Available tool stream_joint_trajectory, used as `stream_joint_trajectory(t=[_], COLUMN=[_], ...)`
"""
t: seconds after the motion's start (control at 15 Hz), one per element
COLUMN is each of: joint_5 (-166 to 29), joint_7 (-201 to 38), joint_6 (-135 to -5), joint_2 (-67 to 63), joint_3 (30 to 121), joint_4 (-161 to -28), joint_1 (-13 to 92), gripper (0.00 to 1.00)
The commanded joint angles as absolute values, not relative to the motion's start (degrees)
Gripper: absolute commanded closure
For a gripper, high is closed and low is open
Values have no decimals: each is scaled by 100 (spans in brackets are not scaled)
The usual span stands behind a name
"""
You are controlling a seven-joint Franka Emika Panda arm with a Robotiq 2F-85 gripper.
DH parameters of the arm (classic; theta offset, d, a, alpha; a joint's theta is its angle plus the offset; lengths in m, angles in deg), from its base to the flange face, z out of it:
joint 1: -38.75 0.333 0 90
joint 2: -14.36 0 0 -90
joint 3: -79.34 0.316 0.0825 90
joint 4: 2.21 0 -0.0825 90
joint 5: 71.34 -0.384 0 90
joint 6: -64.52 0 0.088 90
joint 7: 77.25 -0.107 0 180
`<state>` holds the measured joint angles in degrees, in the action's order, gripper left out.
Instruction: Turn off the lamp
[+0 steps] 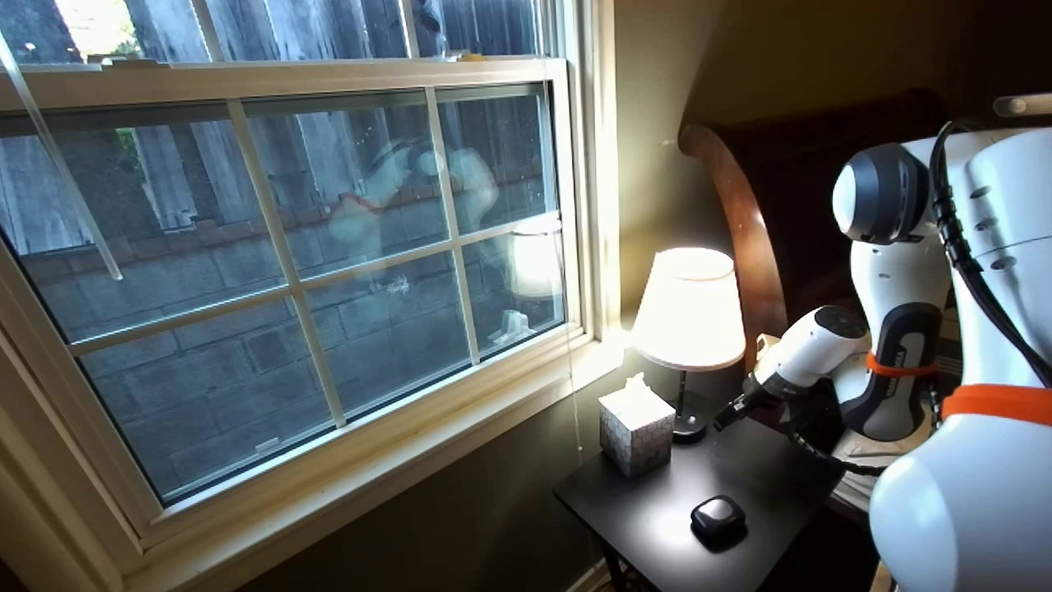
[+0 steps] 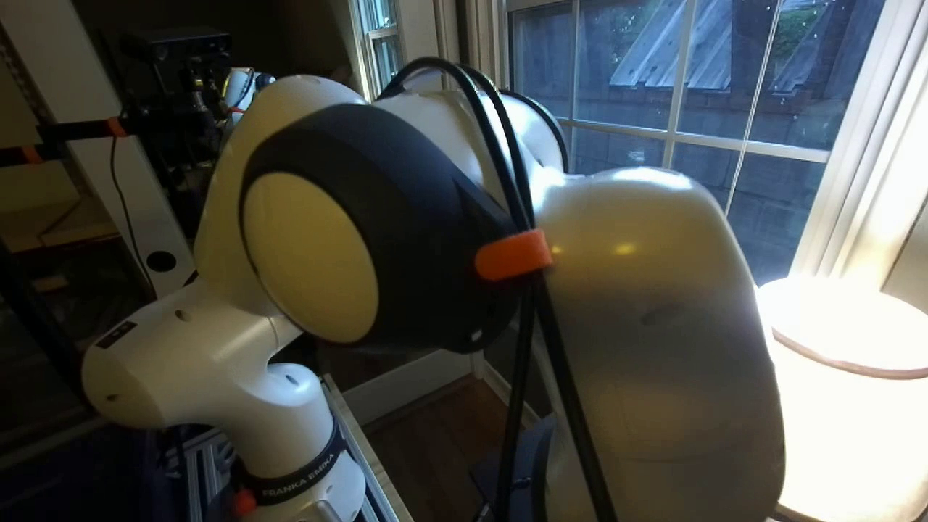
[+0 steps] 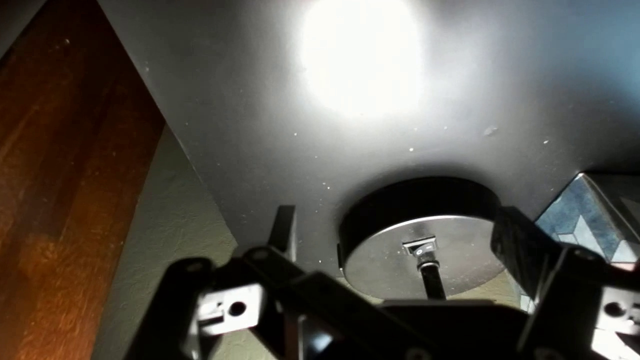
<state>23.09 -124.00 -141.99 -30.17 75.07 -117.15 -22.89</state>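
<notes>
Far left in an exterior view is the window (image 1: 294,292); a big swing could bang it.

Next, on the dark counter (image 1: 641,514), comes the tissue box (image 1: 635,436). If its neighbour gets shoved, the box may get pushed too.

That neighbour is the lamp (image 1: 689,329), upright on the counter just beside the box, and shining. Its pole (image 3: 433,284) looks thin and its shade (image 1: 690,308) looks big, so a bump up there could tip it over. The wrist view shows the switch (image 3: 422,248) on top of the round base (image 3: 420,227), right in front of the pole. The switch is tiny, so a poke could miss it, get stuck on the pole, or press the wrong side. Then the lamp would not go dark.

A bit more to the right sits a small black thing (image 1: 717,518). A low sweep could knock it off.

Then comes the gripper (image 1: 723,422), spread wide and holding nothing. The switch shows between its two fingers (image 3: 283,225), so going straight ahead may hit the base and slide the lamp. One finger (image 3: 520,245) looks very near the base, but it is well above it; they don't touch.

Farthest right is the arm (image 1: 900,271). Leaning in too far, it could brush the shade.
</notes>
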Motion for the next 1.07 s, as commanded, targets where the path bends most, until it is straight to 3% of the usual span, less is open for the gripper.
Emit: stream_joint_trajectory(t=[0.0, 0.13, 0.2, 0.27, 0.67, 0.73, 0.87, 1.0], joint_5=[2044, 1880, 1755, 1631, 684, 882, 710, 675], joint_7=[-11566, -11009, -10710, -10437, -9370, -9663, -9537, -9524], joint_6=[-14778, -15027, -15167, -15303, -16402, -16295, -16435, -16444], joint_2=[-3588, -3769, -3866, -3955, -4350, -4143, -4264, -4290], joint_3=[7763, 7866, 7929, 7985, 7838, 7651, 7655, 7658], joint_4=[-11261, -11147, -11092, -11049, -11159, -11180, -11179, -11176], joint_1=[-2676, -2810, -2881, -2942, -2686, -2545, -2493, -2476], gripper=[0, 0, 25, 26, 74, 56, 71, 74])
